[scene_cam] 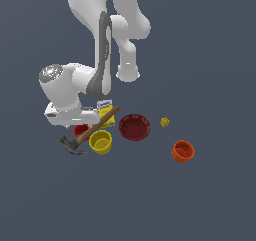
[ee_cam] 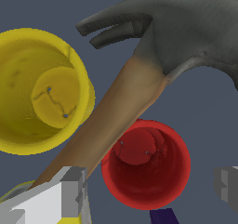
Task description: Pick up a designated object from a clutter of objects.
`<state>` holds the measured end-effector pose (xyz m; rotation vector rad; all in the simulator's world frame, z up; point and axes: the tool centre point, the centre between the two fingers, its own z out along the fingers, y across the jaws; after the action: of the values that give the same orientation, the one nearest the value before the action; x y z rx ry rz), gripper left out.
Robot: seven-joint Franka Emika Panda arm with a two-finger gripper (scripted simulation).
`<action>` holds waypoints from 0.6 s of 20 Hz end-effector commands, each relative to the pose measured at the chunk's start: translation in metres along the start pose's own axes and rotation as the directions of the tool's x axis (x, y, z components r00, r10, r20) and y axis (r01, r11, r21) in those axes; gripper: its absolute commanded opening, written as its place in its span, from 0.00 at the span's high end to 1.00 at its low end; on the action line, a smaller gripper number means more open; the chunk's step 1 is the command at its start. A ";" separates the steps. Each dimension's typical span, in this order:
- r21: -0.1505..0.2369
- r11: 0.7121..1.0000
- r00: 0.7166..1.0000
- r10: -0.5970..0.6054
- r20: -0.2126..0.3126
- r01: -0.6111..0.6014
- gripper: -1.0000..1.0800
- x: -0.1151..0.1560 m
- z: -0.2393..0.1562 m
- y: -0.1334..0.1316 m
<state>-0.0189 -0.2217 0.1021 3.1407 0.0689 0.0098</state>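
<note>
Claw (ee_cam: 151,188) fingers (spread wide) straddle red cup (ee_cam: 148,165) beside hammer (ee_cam: 139,93).

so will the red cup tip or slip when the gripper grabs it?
Probably light: the red cup looks thin-walled and empty. Its tapered sides may slide upward between the fingers. The hammer handle passes close beside its rim, so lifting might nudge it.

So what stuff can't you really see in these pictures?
- Red cup: exterior view, mostly hidden behind the robot's hand and the hammer.
- Yellow box: exterior view, partly covered by the arm and hammer handle; label too small to read.
- Purple bit: wrist view, cut off by the picture's edge.
- Gripper: wrist view, jaws only partly in frame.
</note>
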 end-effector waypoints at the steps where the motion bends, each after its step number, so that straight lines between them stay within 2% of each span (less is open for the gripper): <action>1: 0.000 1.000 1.000 0.000 0.000 0.000 0.04 0.000 0.001 0.000; 12: 0.000 1.000 1.000 0.002 0.006 -0.002 0.04 -0.004 0.047 0.002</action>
<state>0.0023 -0.2275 0.1014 3.1158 0.0766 0.1163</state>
